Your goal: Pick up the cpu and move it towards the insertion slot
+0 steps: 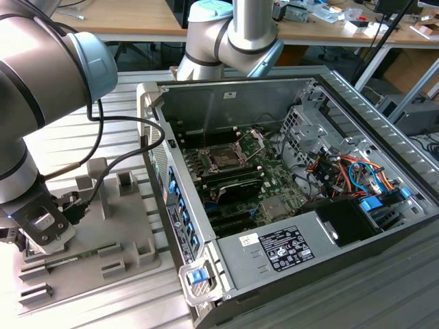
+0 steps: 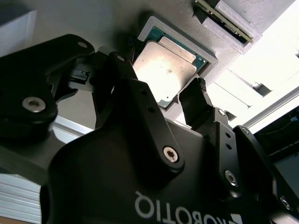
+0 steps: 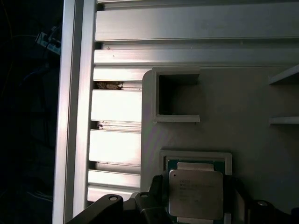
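**Jaws spread astride the cpu in its tray pocket; slot well apart at two o'clock**

In both wrist views you see the cpu lying flat in a square pocket of the grey tray. Its silvery lid faces up, with a green edge showing around it. Your jaws stand released and spread, one to each side of the cpu; whether either touches its edge cannot be told. Fine dark print crosses the lid, too small to read. In the second wrist view the black housing behind the jaws bears white lettering, seen upside down. A green memory stick lies in another holder of the tray.

In the exterior view your arm bends down over the tray at eight o'clock, on the ribbed aluminium counter. The open computer case stands from the centre out to four o'clock. The insertion slot sits on the green board inside it, at about two o'clock from the tray. Its silver frame is raised beside the dark centre. A black label with white print lies on the grey cover at five o'clock from the slot. A small hand-marked sticker sits just beside that label at its nine o'clock. Orange and blue cables bunch at three o'clock of the slot.
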Controlling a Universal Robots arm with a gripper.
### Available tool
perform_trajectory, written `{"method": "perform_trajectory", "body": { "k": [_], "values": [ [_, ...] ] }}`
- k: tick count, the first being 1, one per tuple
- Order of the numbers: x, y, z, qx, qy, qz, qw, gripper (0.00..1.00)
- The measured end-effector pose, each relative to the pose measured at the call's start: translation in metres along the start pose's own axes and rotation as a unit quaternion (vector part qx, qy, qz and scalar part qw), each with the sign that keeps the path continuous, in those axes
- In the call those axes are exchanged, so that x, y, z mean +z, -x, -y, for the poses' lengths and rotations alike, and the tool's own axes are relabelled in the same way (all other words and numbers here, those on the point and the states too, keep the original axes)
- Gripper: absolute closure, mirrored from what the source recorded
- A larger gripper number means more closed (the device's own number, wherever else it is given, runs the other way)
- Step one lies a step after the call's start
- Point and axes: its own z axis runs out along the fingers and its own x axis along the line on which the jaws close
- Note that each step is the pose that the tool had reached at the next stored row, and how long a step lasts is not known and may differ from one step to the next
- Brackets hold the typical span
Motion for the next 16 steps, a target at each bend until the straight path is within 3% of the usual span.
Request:
{"method": "perform_trajectory", "body": {
  "k": [3, 5, 16],
  "values": [
    [0.0001, 0.0000, 0.0000, 0.000, 0.0000, 0.0000, 1.00000, 0.36],
    [0.0001, 0.0000, 0.0000, 0.000, 0.0000, 0.0000, 1.00000, 0.45],
    [0.0003, 0.0000, 0.0000, 0.000, 0.0000, 0.0000, 1.00000, 0.45]
  ]
}}
